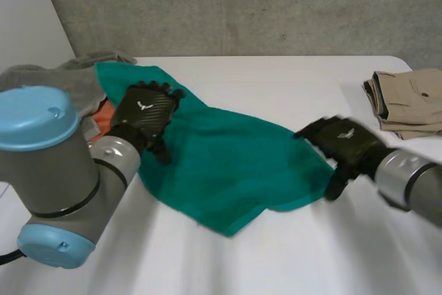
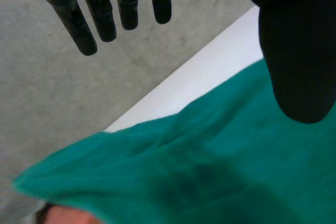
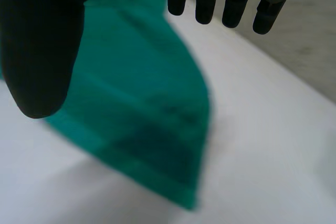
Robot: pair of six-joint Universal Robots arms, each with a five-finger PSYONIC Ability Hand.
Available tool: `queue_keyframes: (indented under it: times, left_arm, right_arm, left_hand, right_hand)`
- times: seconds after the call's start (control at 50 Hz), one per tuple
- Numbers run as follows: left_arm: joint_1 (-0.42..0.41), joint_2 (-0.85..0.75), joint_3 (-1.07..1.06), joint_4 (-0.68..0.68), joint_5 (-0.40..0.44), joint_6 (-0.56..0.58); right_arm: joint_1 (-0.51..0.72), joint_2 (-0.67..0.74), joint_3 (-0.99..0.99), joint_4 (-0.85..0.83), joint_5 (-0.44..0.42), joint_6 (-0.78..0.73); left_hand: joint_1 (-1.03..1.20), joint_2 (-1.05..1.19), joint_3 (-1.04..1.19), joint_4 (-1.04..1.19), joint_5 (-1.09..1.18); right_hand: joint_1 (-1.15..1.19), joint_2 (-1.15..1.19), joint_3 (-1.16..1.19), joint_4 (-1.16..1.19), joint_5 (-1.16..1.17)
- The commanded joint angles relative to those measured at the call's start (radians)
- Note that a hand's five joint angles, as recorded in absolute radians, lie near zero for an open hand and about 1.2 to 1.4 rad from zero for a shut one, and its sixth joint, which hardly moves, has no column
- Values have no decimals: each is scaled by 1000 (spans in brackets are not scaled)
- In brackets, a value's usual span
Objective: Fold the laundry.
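We see the green towel (image 1: 228, 164) lying slantwise across the white desk (image 1: 290, 81), rumpled and not squared. Its far end runs up against a heap of grey cloth (image 1: 62, 77) and something orange (image 1: 102, 121). Near its right end the edge looks doubled, but we cannot tell whether that is a proper fold.

Our left hand (image 1: 141, 117) hovers over the towel's far left part. In its wrist view the fingers (image 2: 100, 17) are straight and spread away from the thumb, holding nothing. Our right hand (image 1: 342, 144) sits at the towel's right edge, its fingers (image 3: 233, 3) likewise straight and apart from the thumb, with no cloth between them.

A khaki garment (image 1: 407, 101) lies neatly folded at the desk's far right, so we judge one piece done. The towel has yet to be grasped and folded, and the heap is untouched.
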Motion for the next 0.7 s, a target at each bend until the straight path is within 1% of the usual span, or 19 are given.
queue_keyframes:
  times: [0.02,0.04,0.06,0.1,0.12,0.18,0.2,0.24,0.28,0.36,0.4,0.42,0.48,0.52,0.54,0.62,0.7]
  left_arm:
    - [183,-11,-25,118,63,264]
    - [202,-13,-22,120,81,284]
    - [231,-14,-17,121,118,302]
    - [254,-16,-15,121,153,299]
    - [266,-14,-17,118,181,281]
    - [272,-7,-29,114,203,247]
    - [271,-1,-35,112,209,218]
    - [271,10,-45,112,210,191]
    - [271,33,-63,112,215,157]
    - [274,62,-83,115,216,132]
    - [274,65,-85,115,216,132]
    - [274,67,-86,115,216,131]
    - [274,71,-86,115,215,131]
    - [274,73,-88,115,216,129]
    - [274,73,-88,115,216,129]
    - [269,73,-88,115,216,131]
    - [269,70,-88,126,218,132]
  right_arm:
    - [219,8,22,-84,33,137]
    - [254,26,15,-133,59,201]
    - [272,44,9,-158,74,226]
    - [308,95,-8,-203,105,269]
    - [337,144,-31,-235,130,291]
    - [384,210,-71,-252,167,279]
    - [415,248,-99,-250,191,253]
    - [438,281,-119,-258,220,214]
    - [447,331,-149,-263,269,158]
    - [454,385,-209,-263,334,121]
    - [454,397,-223,-263,343,121]
    - [454,402,-231,-264,345,122]
    - [452,408,-240,-264,346,121]
    - [449,411,-248,-263,358,113]
    - [449,408,-249,-261,361,113]
    - [446,373,-231,-255,366,122]
    - [443,253,-220,-250,366,119]
  left_hand:
    - [16,-1,-5,2,-1]
    - [16,-1,-5,2,-1]
    - [16,-1,-5,2,-1]
    - [16,-1,-5,2,-1]
    - [16,-1,-5,2,-1]
    - [13,-4,-8,-1,-4]
    - [13,-4,-8,-1,-4]
    - [13,-4,-8,-1,-4]
    - [13,-4,-8,-1,-4]
    - [10,-7,-11,-4,-7]
    - [10,-7,-11,-4,-7]
    - [10,-7,-11,-4,-7]
    - [8,-10,-14,-7,-10]
    - [5,-13,-17,-10,-13]
    - [5,-13,-17,-10,-13]
    - [-7,-25,-29,-22,-25]
    - [-19,-36,-40,-34,-37]
  right_hand:
    - [-56,-40,-32,-34,-44]
    - [-56,-40,-32,-34,-44]
    - [-56,-40,-32,-34,-44]
    - [-56,-40,-32,-34,-44]
    - [-56,-40,-32,-34,-44]
    - [-56,-40,-32,-34,-44]
    - [-56,-40,-32,-34,-44]
    - [-56,-40,-32,-34,-44]
    - [-56,-40,-32,-34,-44]
    - [-40,-24,-16,-19,-28]
    - [68,84,92,90,80]
    - [234,250,258,256,246]
    - [541,556,564,562,553]
    - [1041,1057,1065,1063,1053]
    - [1165,1180,1188,1186,1177]
    - [1166,1181,1189,1187,1178]
    - [1166,1181,1189,1187,1178]
